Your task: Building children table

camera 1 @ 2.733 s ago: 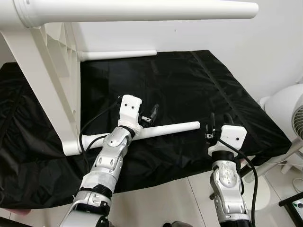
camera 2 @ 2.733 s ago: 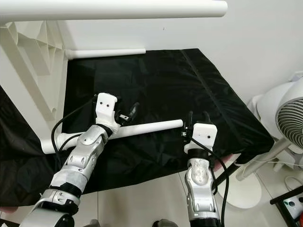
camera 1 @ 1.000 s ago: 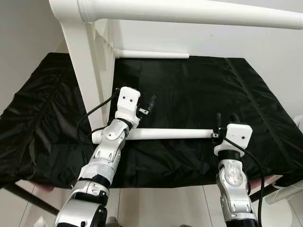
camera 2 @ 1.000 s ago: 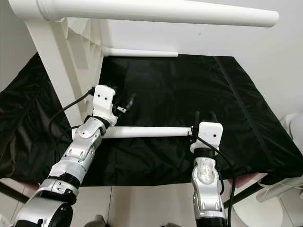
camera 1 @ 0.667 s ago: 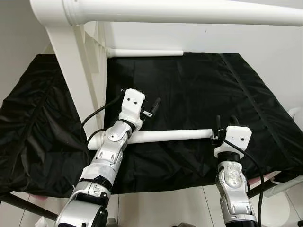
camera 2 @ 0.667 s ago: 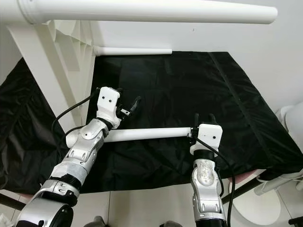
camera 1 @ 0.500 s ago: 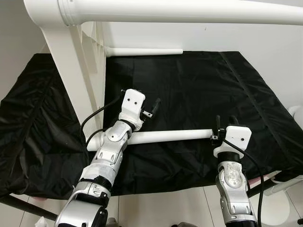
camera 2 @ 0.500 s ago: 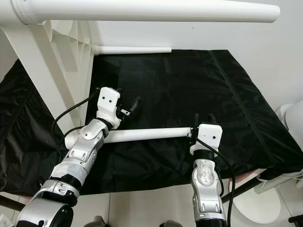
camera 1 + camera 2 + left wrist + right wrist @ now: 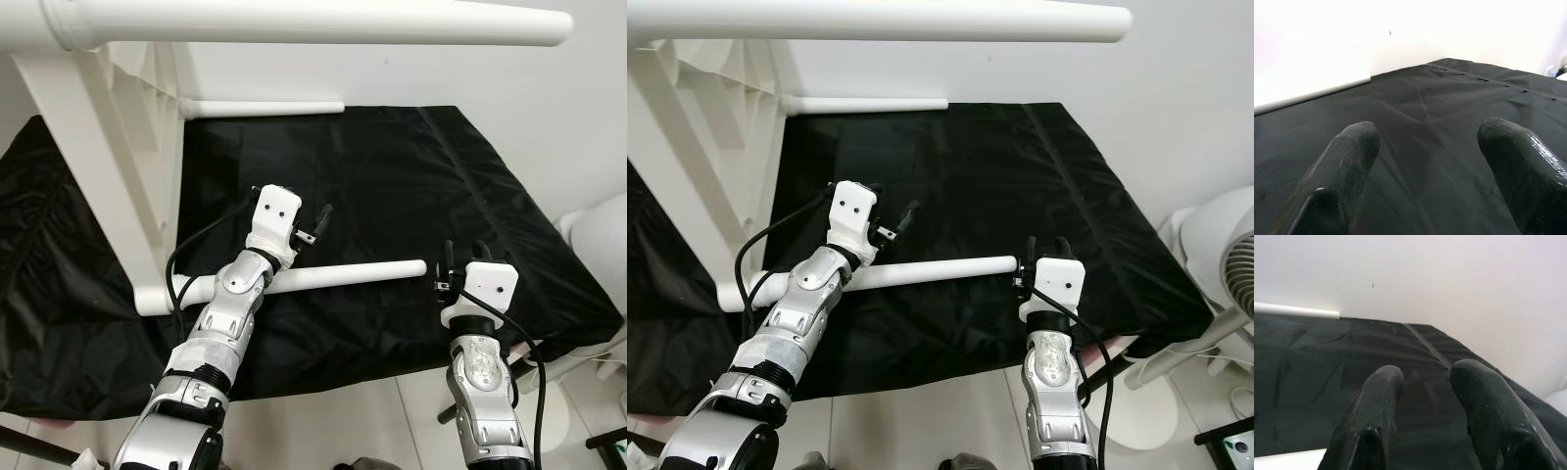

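Here I am over a surface draped in a wrinkled, slightly glossy black cloth (image 9: 392, 186), creased along a seam that runs toward the far wall. The white table (image 9: 93, 147) stands tipped on its side at my left, smooth moulded plastic with a ribbed underside, and its legs are round tubes: one leg (image 9: 323, 22) runs across the top of my view, another (image 9: 260, 108) lies along the cloth's far edge by the wall. The leg I'm attending to, the near leg (image 9: 348, 274), stretches out of the table's low corner across the cloth toward my right, a plain matte white cylinder with a rounded end. My left hand (image 9: 312, 227) hangs just above that leg, near its table end, with my forearm crossing over it; the black fingers (image 9: 1347, 161) are spread wide apart, rubbery and shiny, with nothing between them but cloth beyond. My right hand (image 9: 460, 257) sits just past the leg's free tip, close beside it, and I can't tell whether it touches; its fingers (image 9: 1381, 396) stand parted with a narrow gap, gripping nothing, and a sliver of white tube shows at the edge of that wrist view. Off to my right stands a white fan (image 9: 1225, 264) on the pale tiled floor (image 9: 323, 421).
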`<state>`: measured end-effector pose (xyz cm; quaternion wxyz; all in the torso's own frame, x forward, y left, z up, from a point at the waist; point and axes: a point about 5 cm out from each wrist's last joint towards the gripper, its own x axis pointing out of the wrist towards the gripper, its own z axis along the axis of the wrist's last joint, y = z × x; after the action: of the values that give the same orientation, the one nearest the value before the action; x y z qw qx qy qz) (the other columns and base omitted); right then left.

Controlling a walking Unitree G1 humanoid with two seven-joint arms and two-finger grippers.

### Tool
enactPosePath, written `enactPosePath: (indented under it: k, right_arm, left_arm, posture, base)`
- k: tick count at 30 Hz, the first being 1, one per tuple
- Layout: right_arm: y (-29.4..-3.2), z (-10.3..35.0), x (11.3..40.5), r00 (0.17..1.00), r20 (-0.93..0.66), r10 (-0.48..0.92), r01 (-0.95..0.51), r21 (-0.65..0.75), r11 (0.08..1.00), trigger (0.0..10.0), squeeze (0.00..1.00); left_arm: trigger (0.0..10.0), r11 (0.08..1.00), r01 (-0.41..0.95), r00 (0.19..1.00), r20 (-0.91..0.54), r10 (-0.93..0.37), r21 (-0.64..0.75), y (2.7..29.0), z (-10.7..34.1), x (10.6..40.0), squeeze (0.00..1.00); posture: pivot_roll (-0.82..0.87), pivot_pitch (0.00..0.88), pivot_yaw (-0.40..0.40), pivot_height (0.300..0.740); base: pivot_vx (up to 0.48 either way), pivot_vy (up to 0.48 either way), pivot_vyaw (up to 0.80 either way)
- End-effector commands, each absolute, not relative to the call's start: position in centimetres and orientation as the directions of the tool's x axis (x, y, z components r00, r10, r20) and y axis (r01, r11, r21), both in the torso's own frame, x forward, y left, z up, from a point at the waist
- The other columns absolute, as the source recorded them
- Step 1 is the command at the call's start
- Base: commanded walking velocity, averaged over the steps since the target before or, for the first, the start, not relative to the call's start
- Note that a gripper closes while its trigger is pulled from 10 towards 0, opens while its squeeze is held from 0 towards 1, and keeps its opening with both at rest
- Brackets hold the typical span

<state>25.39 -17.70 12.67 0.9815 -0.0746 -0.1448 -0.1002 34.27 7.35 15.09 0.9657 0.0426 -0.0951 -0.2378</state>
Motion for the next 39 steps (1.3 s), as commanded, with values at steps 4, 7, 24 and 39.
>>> enactPosePath:
  k: [4,7,24,39]
  right_arm:
    - [-18.0,12.4,25.4,0.941,0.289,-0.176,0.219,-0.124,0.968,10.0,0.0]
    - [-17.9,12.4,25.4,0.941,0.288,-0.176,0.218,-0.124,0.968,10.0,0.0]
    - [-17.8,12.7,25.3,0.944,0.286,-0.165,0.207,-0.121,0.971,10.0,0.0]
    - [-18.2,13.3,26.0,0.939,0.294,-0.181,0.226,-0.129,0.966,10.0,0.0]
  left_arm:
    - [10.0,0.899,0.42,0.886,0.159,-0.435,0.12,7.2,15.0,34.5,0.0]
    - [10.0,0.901,0.417,0.888,0.158,-0.432,0.118,7.2,15.0,34.5,0.0]
    - [10.0,0.909,0.416,0.898,0.139,-0.417,0.042,6.2,15.2,34.5,0.0]
    - [10.0,0.918,0.394,0.907,0.147,-0.395,0.035,6.3,16.1,35.0,0.0]
  posture:
    - [-0.01,0.0,-0.019,0.74]
    - [-0.01,0.0,-0.019,0.74]
    - [-0.03,0.0,-0.063,0.74]
    - [-0.01,0.0,-0.044,0.74]
  base:
    - [0.0,-0.285,0.0]
    - [0.0,-0.261,0.0]
    - [0.0,-0.015,0.0]
    - [0.0,0.0,0.15]
